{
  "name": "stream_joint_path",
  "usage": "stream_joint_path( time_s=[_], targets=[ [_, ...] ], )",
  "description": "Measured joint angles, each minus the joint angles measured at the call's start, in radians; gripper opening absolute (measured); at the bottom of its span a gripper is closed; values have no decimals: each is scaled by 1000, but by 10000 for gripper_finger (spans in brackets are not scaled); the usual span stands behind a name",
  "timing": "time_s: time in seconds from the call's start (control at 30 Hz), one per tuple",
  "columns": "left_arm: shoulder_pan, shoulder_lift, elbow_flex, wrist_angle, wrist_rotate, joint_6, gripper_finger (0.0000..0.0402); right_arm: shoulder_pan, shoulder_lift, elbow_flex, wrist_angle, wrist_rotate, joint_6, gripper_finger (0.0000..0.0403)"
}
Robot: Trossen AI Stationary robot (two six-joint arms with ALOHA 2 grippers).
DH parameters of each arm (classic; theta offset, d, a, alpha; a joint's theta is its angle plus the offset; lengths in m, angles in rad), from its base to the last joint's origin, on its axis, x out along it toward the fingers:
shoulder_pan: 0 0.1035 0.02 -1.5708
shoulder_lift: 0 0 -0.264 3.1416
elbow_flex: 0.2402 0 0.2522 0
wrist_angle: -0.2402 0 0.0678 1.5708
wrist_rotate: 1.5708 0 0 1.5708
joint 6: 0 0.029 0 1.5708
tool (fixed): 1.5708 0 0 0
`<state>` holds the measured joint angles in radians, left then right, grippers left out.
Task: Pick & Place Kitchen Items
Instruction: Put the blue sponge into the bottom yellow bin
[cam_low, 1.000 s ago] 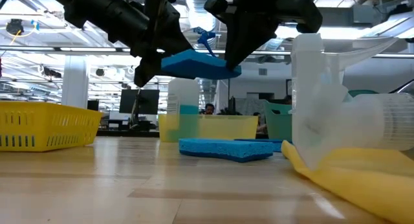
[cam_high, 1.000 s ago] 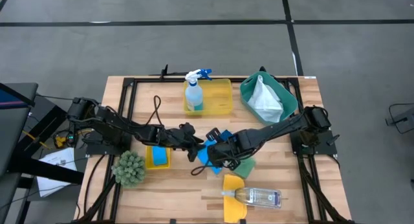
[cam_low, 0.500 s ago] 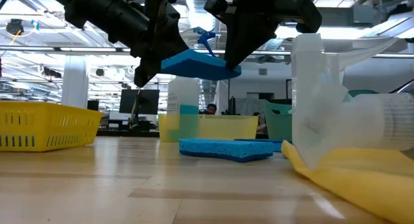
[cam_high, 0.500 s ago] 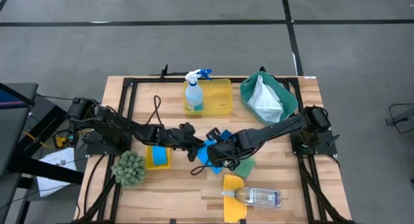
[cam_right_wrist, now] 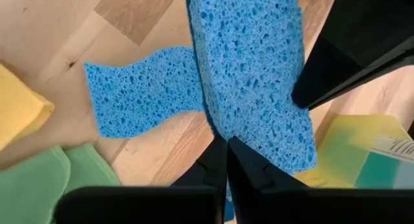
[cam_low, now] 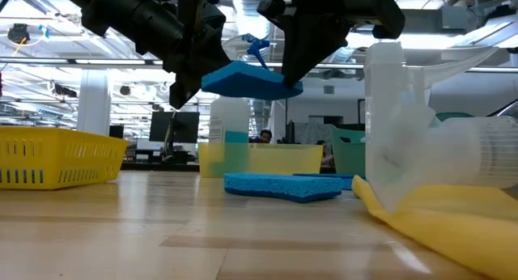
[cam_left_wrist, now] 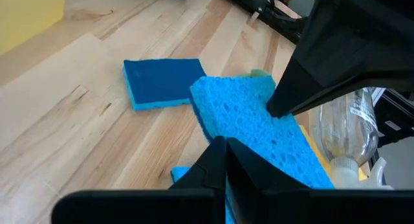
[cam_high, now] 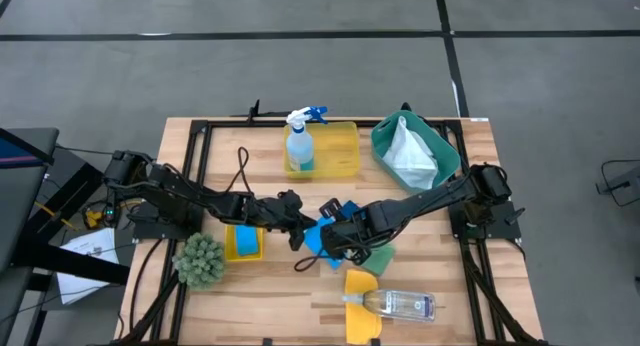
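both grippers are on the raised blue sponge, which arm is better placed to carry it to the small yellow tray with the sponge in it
Left, probably. Left gripper and right gripper both pinch the raised blue sponge above the table. The small yellow tray lies directly beside the left arm's forearm, while the right arm would have to reach across the middle.

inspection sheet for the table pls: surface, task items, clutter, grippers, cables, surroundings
Surface: wooden table in a black frame.
Job's things: one blue sponge held in the air between both grippers; another flat sponge lies on the wood below. Spray bottle stands in the back yellow tray. White cloth sits in the teal bin. Clear bottle lies on the yellow cloth; green cloth beside it.
Clutter: spiky green ball at the left edge.
Grippers: left gripper and right gripper both shut on the raised sponge, mid-table.
Cables: black cable looped near the left arm.
Surroundings: grey floor; office space behind.
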<state>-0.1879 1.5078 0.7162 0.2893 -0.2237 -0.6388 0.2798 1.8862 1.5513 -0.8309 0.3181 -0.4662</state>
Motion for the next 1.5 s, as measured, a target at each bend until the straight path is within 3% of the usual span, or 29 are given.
stream_joint_path(
  time_s=[0.2, 0.87, 1.5],
  targets=[
    [0, 0, 0, 0, 3, 0, 1, -1, 0, 0, 1, 2, 67, 44],
    [-1, -1, 0, -27, -4, -2, 0, -2, 0, 0, -1, 83, 152, 242],
    [-1, -1, 0, -67, -39, -40, 0, -54, -3, -22, -238, 132, 382, 250]
  ],
)
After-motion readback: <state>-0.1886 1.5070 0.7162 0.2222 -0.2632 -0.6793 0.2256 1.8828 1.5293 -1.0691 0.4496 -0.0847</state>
